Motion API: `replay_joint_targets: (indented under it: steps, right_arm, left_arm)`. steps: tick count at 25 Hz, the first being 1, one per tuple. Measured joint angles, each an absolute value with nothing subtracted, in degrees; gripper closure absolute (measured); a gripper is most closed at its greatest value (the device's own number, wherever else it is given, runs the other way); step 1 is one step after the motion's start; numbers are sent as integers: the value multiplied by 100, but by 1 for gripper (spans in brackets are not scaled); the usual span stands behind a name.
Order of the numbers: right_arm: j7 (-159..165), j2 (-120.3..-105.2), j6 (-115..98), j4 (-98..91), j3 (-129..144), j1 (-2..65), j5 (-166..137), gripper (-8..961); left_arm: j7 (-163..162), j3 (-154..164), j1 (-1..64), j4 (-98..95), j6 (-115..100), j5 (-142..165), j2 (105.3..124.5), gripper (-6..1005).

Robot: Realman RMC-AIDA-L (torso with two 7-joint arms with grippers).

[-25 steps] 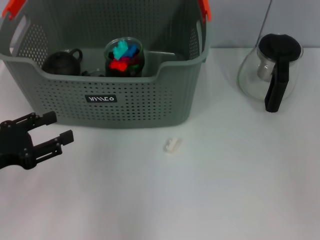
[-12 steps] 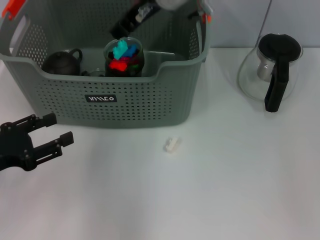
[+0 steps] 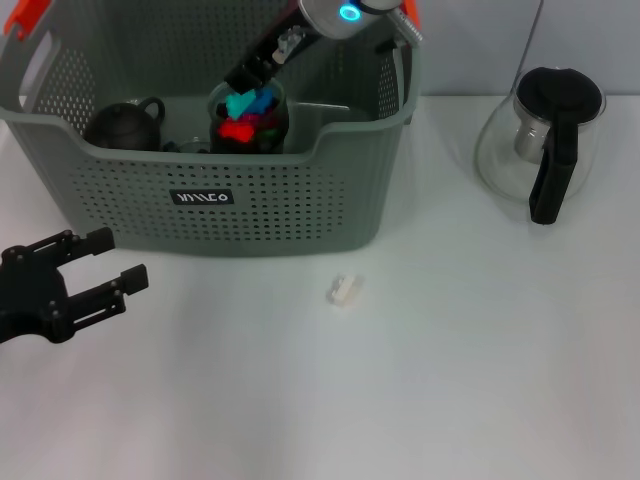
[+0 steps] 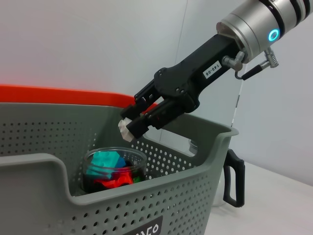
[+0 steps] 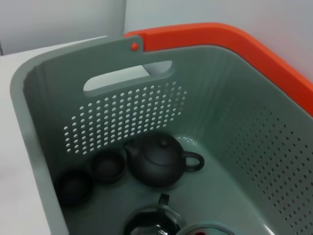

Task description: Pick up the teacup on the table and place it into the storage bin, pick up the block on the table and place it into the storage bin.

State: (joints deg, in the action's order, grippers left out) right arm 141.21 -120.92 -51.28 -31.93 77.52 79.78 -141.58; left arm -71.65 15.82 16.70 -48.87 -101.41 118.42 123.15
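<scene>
The block (image 4: 126, 128), a small white piece, is pinched at the tips of the right hand (image 4: 134, 126), above the open storage bin (image 3: 260, 205) and over a clear jar of coloured bits (image 3: 248, 113); it has not yet been let go. A second small white block (image 3: 343, 290) lies on the surface (image 3: 450, 370) just in front of the bin, apart from everything. Inside the bin the right wrist view shows two dark teacups (image 5: 108, 165) beside a dark teapot (image 5: 157, 160), so the teacup part of the task appears done.

The step in hand is judged to be the drop of the held block; done well, the right hand would lower clear of the jar's rim and open over the jar's mouth, so the piece lands in the jar and does not bounce out; the arm should then lift straight up, clear of the bin wall.

The left hand (image 3: 85, 270) hangs low over the surface, off the bin's front left corner, its fingers spread and grasping nothing. A glass pot with a black lid (image 3: 540, 140) stands well to the right.

The head view does not show the held block; the right arm is cut off at the picture's top edge; the bin floor under the jar is hidden.
</scene>
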Motion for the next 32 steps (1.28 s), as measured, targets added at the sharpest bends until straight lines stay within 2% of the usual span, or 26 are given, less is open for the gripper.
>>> replay_joint_targets:
  steps: [25, 30, 32]
  right_arm:
    - [14438, -12098, -5032, -3257, 8364, 8025, -14160, 499]
    - [14446, -12086, -5032, -3339, 8343, 7997, -14155, 329]
    - [14436, -12077, -5074, -3617, 8335, 7876, -14082, 330]
  left_arm:
    - [-7163, 1582, 1681, -4878, -10133, 11839, 12313, 306]
    - [-7163, 1582, 1685, -4878, -10134, 11839, 12313, 306]
    - [-7163, 1582, 1685, -4878, -10134, 11834, 12313, 305]
